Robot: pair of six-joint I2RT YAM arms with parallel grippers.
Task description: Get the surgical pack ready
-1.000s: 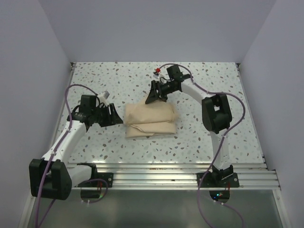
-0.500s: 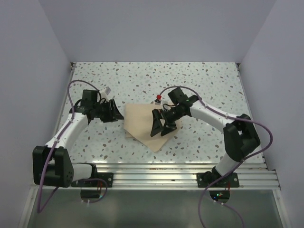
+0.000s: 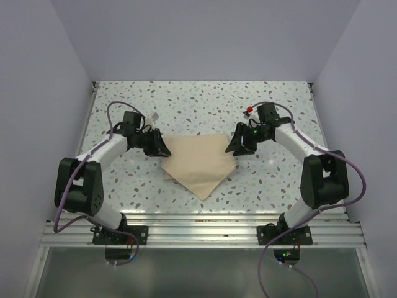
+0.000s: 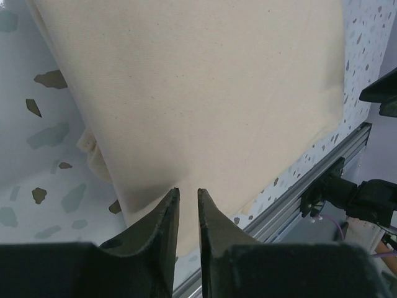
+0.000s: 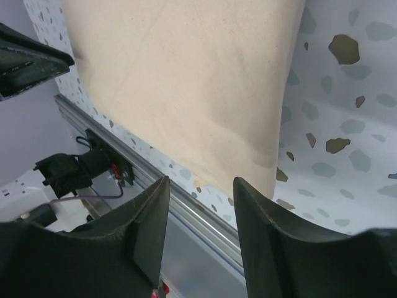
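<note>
From above, the pack [image 3: 200, 162] in the middle of the table [image 3: 279, 180] has gone from squat parcel to a sheet pointing nearward (unfolding, I judge). Left wrist: the left gripper [image 4: 188, 191] is nearly closed at the pack's corner, hold unclear. Right wrist: the right gripper [image 5: 200, 180] is half open and empty.

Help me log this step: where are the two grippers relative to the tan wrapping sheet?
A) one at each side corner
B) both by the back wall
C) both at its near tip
A: the left gripper is at the wrapping sheet's left corner, and the right gripper is at its right corner.
</note>
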